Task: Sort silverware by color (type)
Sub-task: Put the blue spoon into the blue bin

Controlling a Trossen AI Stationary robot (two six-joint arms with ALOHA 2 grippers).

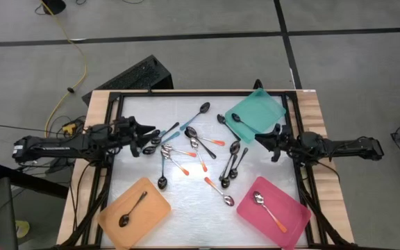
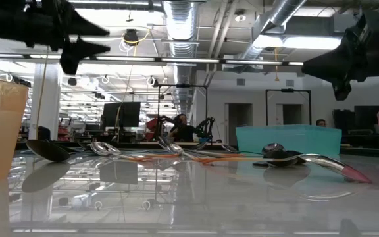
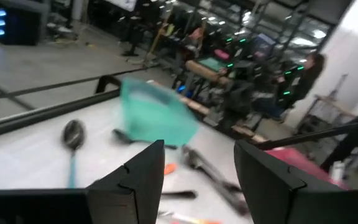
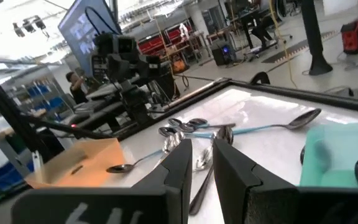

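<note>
The silverware, several small spoons (image 1: 193, 149), lies loose in the middle of the white table. Some have orange handles, some teal or dark ones. One dark spoon (image 1: 132, 210) lies in the orange tray (image 1: 151, 208), one orange-handled spoon (image 1: 268, 208) in the pink tray (image 1: 290, 215), and one teal-handled spoon (image 1: 238, 119) in the teal tray (image 1: 262, 107). My left gripper (image 1: 151, 133) (image 3: 197, 180) hangs open above the pile's left edge, with nothing between its fingers. My right gripper (image 1: 259, 139) (image 4: 202, 163) hangs over the table's right side, its fingers a narrow gap apart and holding nothing.
A black frame (image 1: 186, 95) runs around the white tabletop, with wooden strips (image 1: 314, 111) outside it. The trays take up the near left, near right and far right corners. A dark device (image 1: 137, 75) stands on the floor beyond the far edge. Both grippers hang well above the spoons (image 2: 176, 153).
</note>
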